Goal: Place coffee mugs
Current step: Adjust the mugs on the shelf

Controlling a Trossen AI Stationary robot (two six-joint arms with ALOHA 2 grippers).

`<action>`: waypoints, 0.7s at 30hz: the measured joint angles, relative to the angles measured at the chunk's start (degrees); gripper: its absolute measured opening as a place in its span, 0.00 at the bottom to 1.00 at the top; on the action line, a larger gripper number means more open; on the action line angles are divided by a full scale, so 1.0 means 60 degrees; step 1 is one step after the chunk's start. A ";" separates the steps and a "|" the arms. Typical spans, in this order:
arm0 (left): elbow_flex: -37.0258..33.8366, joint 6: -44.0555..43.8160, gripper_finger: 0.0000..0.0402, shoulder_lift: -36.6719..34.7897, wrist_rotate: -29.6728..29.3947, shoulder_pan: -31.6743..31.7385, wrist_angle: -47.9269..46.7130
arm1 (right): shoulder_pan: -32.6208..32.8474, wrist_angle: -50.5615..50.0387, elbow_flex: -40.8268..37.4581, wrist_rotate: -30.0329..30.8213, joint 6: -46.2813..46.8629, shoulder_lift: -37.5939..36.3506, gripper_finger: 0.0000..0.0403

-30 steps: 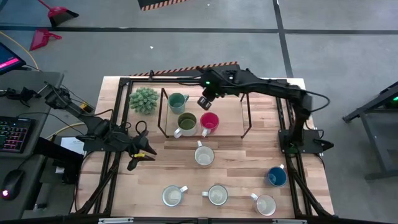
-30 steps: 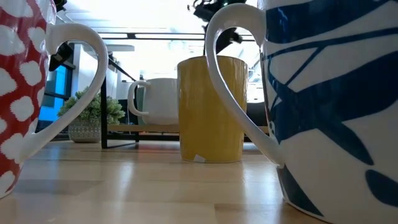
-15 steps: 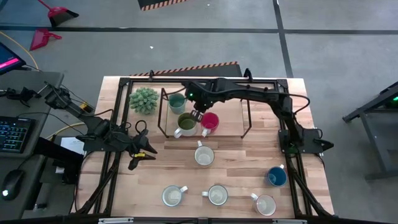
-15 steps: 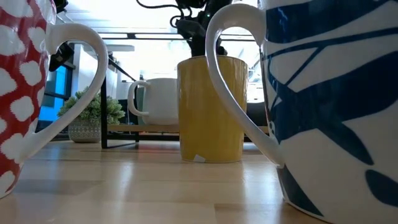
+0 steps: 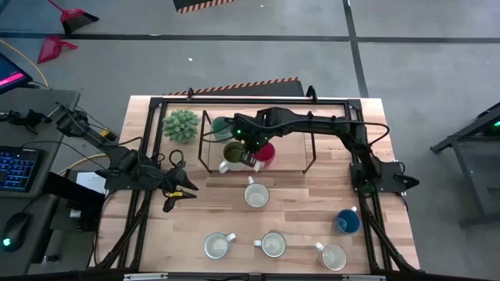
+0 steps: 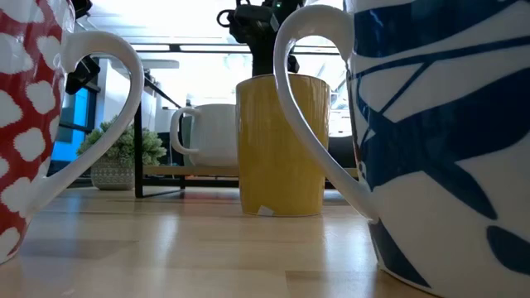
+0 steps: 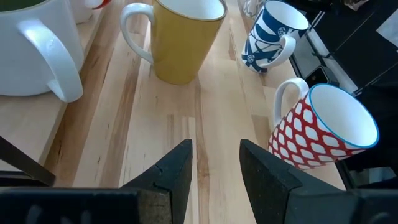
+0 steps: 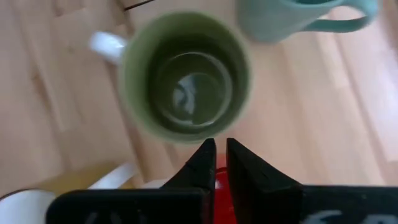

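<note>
Count: 8 mugs, 1 plant, 1 black wire rack, 2 grippers. The left gripper (image 5: pixel 178 193) is low over the table (image 5: pixel 312 207) near its left edge, well apart from every mug. Its fingers (image 7: pixel 177 171) stand moderately apart and hold nothing; they touch nothing. The plant (image 5: pixel 181 125) is off to the left of the right gripper, outside the rack (image 5: pixel 205 144). Three mugs are inside the rack. The teal mug (image 5: pixel 222 126) is just behind-left of the right gripper and clear of it. The olive mug (image 5: pixel 233 154) is right below that gripper on its left and looks empty from the wrist camera. The right gripper (image 5: pixel 251 156) is above the olive mug and the red mug (image 5: pixel 266 151). Its fingers (image 8: pixel 202 163) are down to a narrow slit with a strip of red between them, but that is the red mug below, and they hold nothing. The other five mugs are all in front of the right gripper and apart from it. The left pale mug (image 5: pixel 216 246), nearest pale mug (image 5: pixel 256 195) and middle pale mug (image 5: pixel 273 244) come first. The right pale mug (image 5: pixel 333 256) and the blue mug (image 5: pixel 348 222) are farthest right.
</note>
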 joint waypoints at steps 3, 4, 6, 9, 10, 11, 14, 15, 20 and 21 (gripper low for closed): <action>-0.0002 -0.0007 0.30 0.0000 -0.0004 0.0000 0.0010 | 0.0157 0.0003 0.0000 -0.0006 0.0004 0.0000 0.04; -0.0001 -0.0001 0.30 0.0000 -0.0004 0.0000 0.0025 | 0.0195 0.0000 -0.0004 -0.0049 0.0004 0.0000 0.04; 0.0000 0.0000 0.30 0.0000 -0.0007 0.0000 0.0057 | 0.0270 0.0000 -0.0004 -0.0280 0.0005 0.0000 0.04; -0.0003 0.0000 0.30 0.0000 -0.0007 0.0000 0.0051 | 0.0420 0.0019 -0.0007 -0.0403 0.0014 0.0083 0.04; 0.0000 -0.0003 0.30 0.0000 -0.0007 0.0000 0.0051 | 0.0463 -0.0010 -0.0015 -0.0412 0.0015 0.0107 0.04; 0.0000 -0.0004 0.30 0.0000 -0.0014 0.0000 0.0048 | 0.0508 -0.0013 -0.0015 -0.0418 0.0008 0.0125 0.04; -0.0001 0.0002 0.30 0.0000 -0.0022 0.0000 0.0047 | 0.0576 -0.0039 -0.0015 -0.0544 0.0027 0.0158 0.04; -0.0002 0.0000 0.30 0.0000 -0.0025 0.0000 0.0047 | 0.0593 -0.0090 -0.0015 -0.0623 0.0020 0.0182 0.04; -0.0003 -0.0181 0.30 0.0000 -0.0025 0.0000 0.0046 | 0.0590 -0.0011 -0.0015 -0.0622 0.0029 0.0418 0.04; 0.0000 -0.0225 0.30 0.0000 -0.0029 0.0000 0.0044 | 0.0590 0.0026 -0.0015 -0.0581 0.0029 0.0449 0.04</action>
